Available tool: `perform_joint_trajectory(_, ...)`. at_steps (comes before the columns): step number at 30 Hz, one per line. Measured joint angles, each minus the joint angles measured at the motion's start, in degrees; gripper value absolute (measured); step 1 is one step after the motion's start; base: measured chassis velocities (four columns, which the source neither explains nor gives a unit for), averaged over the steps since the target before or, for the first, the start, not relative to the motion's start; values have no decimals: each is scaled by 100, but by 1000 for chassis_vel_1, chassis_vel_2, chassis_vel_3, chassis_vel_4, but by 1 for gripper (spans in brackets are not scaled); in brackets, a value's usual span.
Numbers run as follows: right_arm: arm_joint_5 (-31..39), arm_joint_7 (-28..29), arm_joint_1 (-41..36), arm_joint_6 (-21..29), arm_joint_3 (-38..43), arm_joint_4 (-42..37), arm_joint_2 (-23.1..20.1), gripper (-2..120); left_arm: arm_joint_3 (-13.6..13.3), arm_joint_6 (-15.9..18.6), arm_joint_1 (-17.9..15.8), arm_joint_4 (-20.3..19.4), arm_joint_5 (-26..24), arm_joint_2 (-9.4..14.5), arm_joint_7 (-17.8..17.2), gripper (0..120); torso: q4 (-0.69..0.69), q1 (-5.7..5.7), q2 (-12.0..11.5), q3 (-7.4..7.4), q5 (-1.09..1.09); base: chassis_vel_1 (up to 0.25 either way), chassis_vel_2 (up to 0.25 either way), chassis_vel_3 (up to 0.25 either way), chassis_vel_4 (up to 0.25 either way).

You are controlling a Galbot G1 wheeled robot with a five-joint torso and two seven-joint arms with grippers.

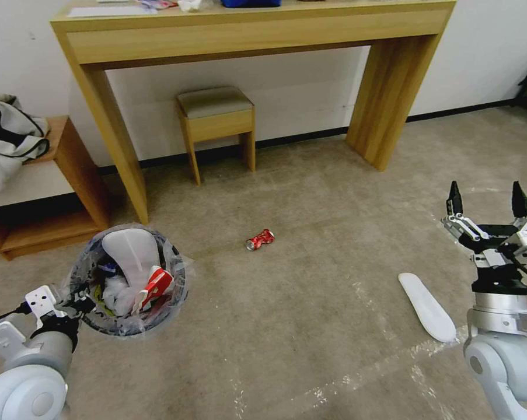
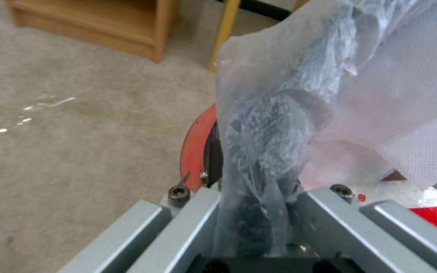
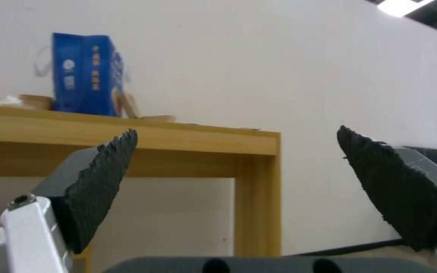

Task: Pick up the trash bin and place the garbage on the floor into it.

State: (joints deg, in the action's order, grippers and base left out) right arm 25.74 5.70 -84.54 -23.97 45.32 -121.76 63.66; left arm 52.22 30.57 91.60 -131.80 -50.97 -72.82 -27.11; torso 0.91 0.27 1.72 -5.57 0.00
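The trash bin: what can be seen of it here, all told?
The trash bin is small, round and red-rimmed, lined with a crinkled clear plastic bag. The left gripper clamps its near rim, bag included, at the robot's lower left. Inside lie a white insole, a red-white cup and crumpled scraps.

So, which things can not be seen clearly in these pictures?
- Trash bin outer wall: head view, covered by its plastic bag.
- Left gripper fingertips: left wrist view, buried in the bag at the rim.
- Items on the desk: head view, cut off by the top edge.
- Crushed can print: too small.
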Motion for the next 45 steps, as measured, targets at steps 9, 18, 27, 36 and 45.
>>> perform_joint_trajectory(9,-24,0,-38,-11,9,-27,41,100,24,2,53,-27,-7,-6,5,0,1,0,0,0,0,-85,-76,-80,-82)
perform_joint_trajectory(18,-40,0,-45,-38,19,-23,59,100,43,4,56,-30,-30,-4,-11,0,1,0,0,0,0,-48,-52,-44,-41)
perform_joint_trajectory(27,-39,-14,-54,-44,24,0,57,100,76,11,34,5,-68,13,-42,0,0,0,0,0,0,0,0,0,0)
perform_joint_trajectory(36,-45,-32,-35,-47,22,66,50,100,78,24,15,23,-84,10,-62,0,0,0,0,0,0,-4,3,3,-6)
perform_joint_trajectory(45,-45,-32,-16,-56,12,96,12,100,79,30,1,24,-88,-3,-70,0,0,0,0,-1,0,-91,65,75,-86)
